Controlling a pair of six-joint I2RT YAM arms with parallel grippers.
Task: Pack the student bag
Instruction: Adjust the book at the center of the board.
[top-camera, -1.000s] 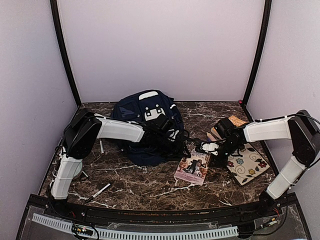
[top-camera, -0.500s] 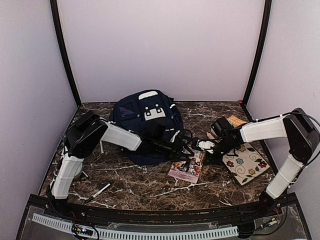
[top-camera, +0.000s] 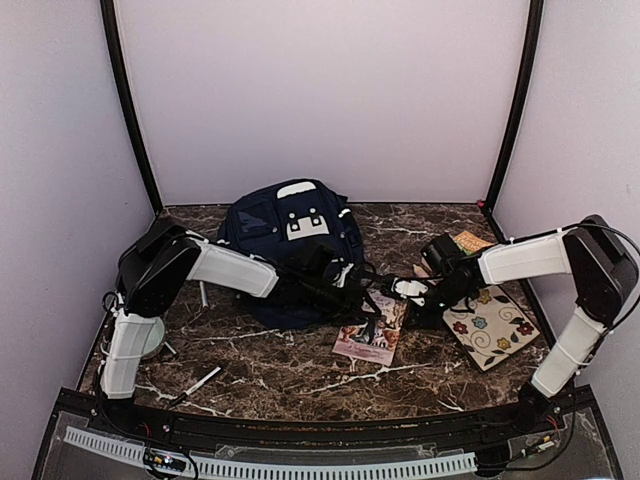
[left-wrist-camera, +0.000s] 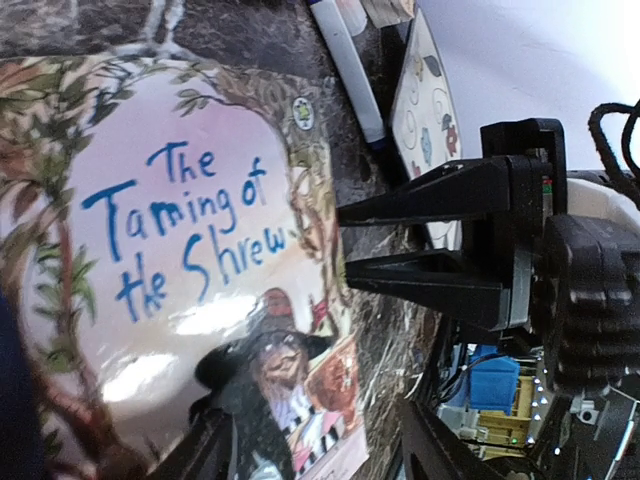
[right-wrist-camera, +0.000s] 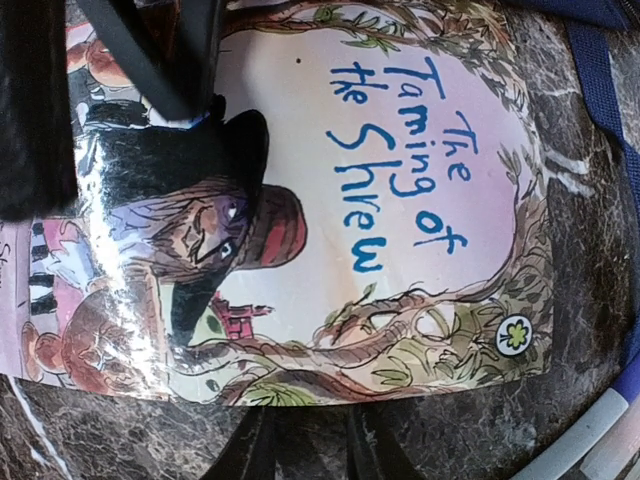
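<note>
The navy student bag (top-camera: 290, 235) with white patches lies at the back middle of the table. In front of it to the right lies a picture book, "The Taming of the Shrew" (top-camera: 370, 328) (left-wrist-camera: 180, 230) (right-wrist-camera: 380, 200). My left gripper (top-camera: 366, 318) (left-wrist-camera: 315, 415) hangs open over the book, its fingers astride the book's lower end. My right gripper (top-camera: 402, 290) (right-wrist-camera: 308, 428) (left-wrist-camera: 342, 245) sits at the book's right edge, fingers a narrow gap apart with nothing between them.
A flowered notebook (top-camera: 495, 325) (left-wrist-camera: 425, 90) lies to the right, with an orange item (top-camera: 472, 240) behind it. A blue-and-white marker (left-wrist-camera: 345, 70) (right-wrist-camera: 590, 440) lies beside the book. A pen (top-camera: 203, 380) rests near the front left. A bag strap (right-wrist-camera: 600, 90) runs along the marble.
The book has slid left toward the bag and turned more upright. My right gripper followed it left. My left gripper came forward and slightly left, over the book.
</note>
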